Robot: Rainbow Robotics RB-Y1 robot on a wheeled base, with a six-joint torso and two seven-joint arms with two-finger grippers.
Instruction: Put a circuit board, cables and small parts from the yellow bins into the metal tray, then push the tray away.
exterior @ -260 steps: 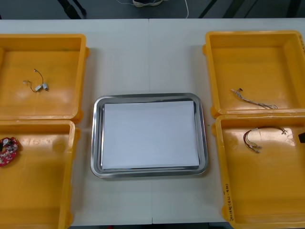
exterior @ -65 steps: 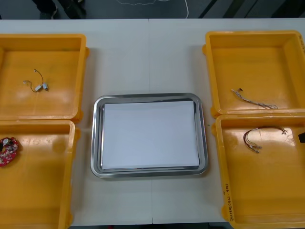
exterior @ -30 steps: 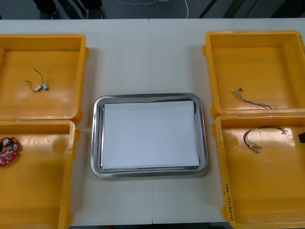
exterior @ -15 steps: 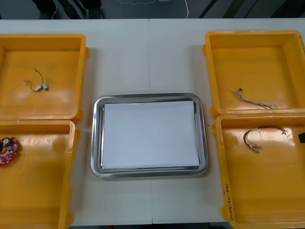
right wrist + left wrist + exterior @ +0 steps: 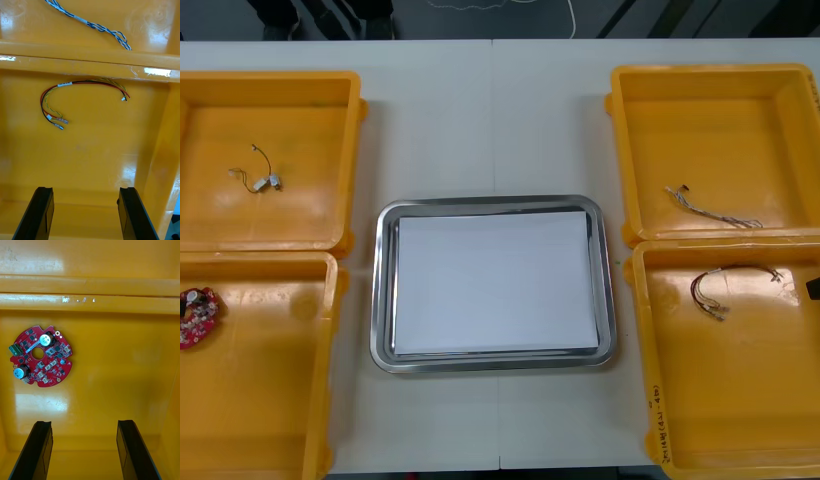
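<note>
- At the left side of the light surface [image 5: 490, 120], the round red circuit board [image 5: 40, 357] lies flat on the floor of the near-left yellow plastic bin [image 5: 330, 300]. It sits ahead of the left finger, not in line with the gap. I judge that a straight descent could close on nothing, or only clip the board's edge so that it slips out.
- Beyond it, in the far-left yellow bin [image 5: 352, 150], lies a small grey part with a thin black cable [image 5: 258, 178]. It is very light, so a pinch on the cable alone may let it swing or drop.
- Between the bins, the rectangular metal tray holds only a white sheet. Its rim is near the bin walls, so a low carry could knock it.
- On the right, the curved red and yellow cable [image 5: 75, 84] lies on the bin floor, well ahead of the fingers. The twisted blue and white cable [image 5: 93, 26] lies behind the dividing wall. Both are thin and springy and may slide from a grip.
- Left claw [image 5: 83, 423]: fingers spread wide, holding nothing, touching nothing.
- Right claw [image 5: 85, 189]: also spread wide, holding nothing, clear of the cable.
</note>
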